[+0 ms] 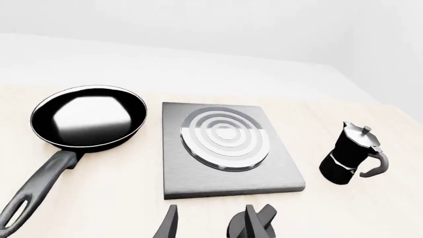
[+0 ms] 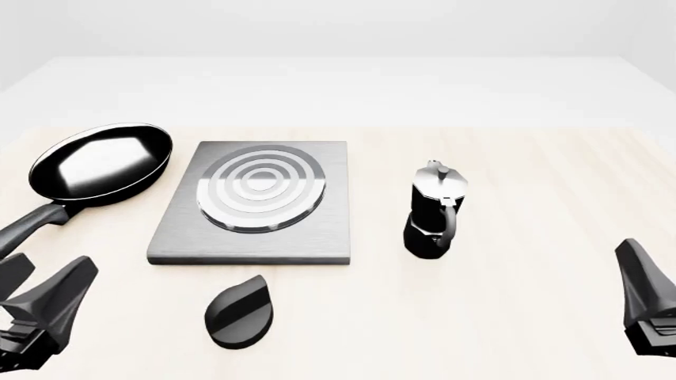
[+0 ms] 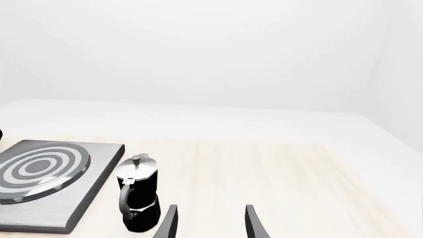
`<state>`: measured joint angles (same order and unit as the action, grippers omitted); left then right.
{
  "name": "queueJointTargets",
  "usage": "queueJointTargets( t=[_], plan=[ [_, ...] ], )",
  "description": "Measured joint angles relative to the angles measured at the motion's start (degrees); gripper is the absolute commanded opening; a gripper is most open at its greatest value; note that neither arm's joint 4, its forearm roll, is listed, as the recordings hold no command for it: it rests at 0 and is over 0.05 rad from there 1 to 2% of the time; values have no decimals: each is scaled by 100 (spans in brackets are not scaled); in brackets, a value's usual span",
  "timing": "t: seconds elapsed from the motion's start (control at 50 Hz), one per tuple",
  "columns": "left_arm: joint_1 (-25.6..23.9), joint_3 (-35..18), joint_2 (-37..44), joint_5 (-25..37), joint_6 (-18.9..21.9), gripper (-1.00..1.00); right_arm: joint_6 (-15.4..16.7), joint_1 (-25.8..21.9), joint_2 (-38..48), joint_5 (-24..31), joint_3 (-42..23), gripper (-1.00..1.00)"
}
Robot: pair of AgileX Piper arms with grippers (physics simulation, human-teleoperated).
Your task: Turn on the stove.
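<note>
The stove (image 2: 317, 237) is a flat grey slab with round burner rings, lying left of centre on the table. It also shows in the left wrist view (image 1: 198, 183) and the right wrist view (image 3: 79, 193). A small black oval knob (image 2: 240, 313) lies on the table just in front of it. My left gripper (image 2: 47, 269) is open and empty at the near left, left of the knob. In the left wrist view the gripper (image 1: 210, 220) is open, and the knob (image 1: 268, 218) sits by one finger. My right gripper (image 2: 650, 273) is open and empty at the near right; it also shows in the right wrist view (image 3: 210, 220).
A shiny black frying pan (image 2: 100, 162) lies left of the stove, its handle pointing towards my left gripper. A black moka pot (image 2: 433, 210) stands upright right of the stove, and shows in the right wrist view (image 3: 138, 198).
</note>
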<state>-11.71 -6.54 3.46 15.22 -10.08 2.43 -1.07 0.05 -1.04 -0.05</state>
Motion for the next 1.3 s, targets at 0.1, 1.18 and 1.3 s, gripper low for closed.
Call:
queueJointTargets(
  t=[0.1,1.18,1.3],
  plan=[
    [196,116,-137,25,32,100,-6,17,-1,-41,-2,100],
    [1669,447,-345,318,284,100,57,49,-4,-155,-8,100],
    [1802,475,-345,333,329,100,71,47,-4,-147,-10,100]
  ],
)
